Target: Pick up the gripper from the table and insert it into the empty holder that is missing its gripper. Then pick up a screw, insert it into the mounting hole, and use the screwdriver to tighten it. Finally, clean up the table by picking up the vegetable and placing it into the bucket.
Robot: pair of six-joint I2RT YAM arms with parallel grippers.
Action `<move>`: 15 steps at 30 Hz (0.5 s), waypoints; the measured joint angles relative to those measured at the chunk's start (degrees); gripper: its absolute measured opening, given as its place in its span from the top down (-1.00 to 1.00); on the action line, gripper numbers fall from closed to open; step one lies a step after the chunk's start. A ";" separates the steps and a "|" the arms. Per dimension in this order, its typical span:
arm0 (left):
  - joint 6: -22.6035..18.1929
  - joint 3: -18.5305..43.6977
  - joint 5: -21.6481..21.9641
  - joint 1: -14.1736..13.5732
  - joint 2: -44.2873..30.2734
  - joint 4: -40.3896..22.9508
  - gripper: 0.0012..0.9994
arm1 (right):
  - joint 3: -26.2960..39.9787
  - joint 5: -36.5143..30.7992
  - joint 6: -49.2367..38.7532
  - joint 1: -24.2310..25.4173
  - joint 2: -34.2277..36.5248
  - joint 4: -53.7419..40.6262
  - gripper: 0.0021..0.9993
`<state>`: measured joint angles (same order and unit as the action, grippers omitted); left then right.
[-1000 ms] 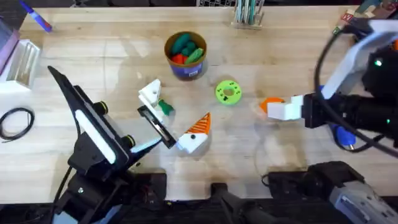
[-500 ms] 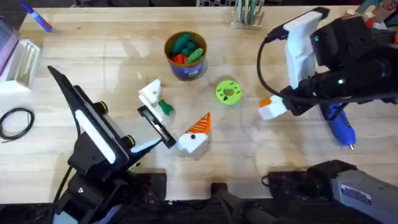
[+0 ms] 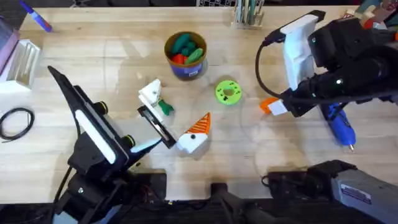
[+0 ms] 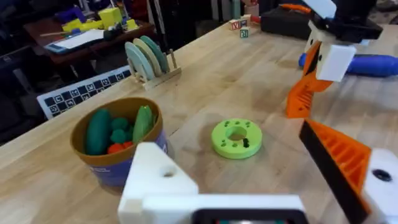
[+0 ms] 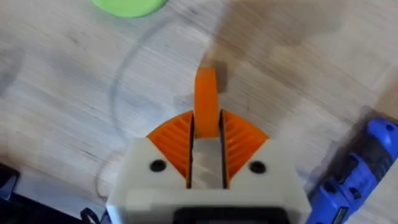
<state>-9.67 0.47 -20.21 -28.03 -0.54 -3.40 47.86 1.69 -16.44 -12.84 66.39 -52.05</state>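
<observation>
Swung in over the right side since a second ago, the right gripper (image 5: pixel 206 127) pinches the gripper (image 5: pixel 206 102) just above the table (image 3: pixel 93 56). Left gripper (image 3: pixel 166 124): one orange finger, spread from the bare holder (image 3: pixel 150 93), nothing between.

No text, brand, number or sign can be read on anything here except letters on the toy blocks at the back. The bucket (image 3: pixel 185 56) carries a white label, but its print is too small to make out.
</observation>
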 joint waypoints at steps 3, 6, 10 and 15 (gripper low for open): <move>0.00 0.00 0.00 0.00 0.00 0.02 -0.98 | 0.00 -0.20 -0.24 -0.01 0.00 0.20 0.74; 0.00 0.00 0.00 0.00 0.00 0.02 -0.98 | 0.00 -0.25 -0.21 0.00 0.00 0.82 0.98; 0.00 0.00 0.00 0.00 0.00 0.00 -0.97 | 0.08 -0.26 0.09 -0.01 -0.06 0.69 0.98; 0.00 0.00 0.00 0.00 0.00 0.02 -0.98 | 2.18 0.13 1.50 0.00 -4.21 -0.05 0.98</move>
<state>-9.67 0.47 -20.21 -28.03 -0.54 -3.38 50.03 1.82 -14.94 -12.84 62.18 -52.11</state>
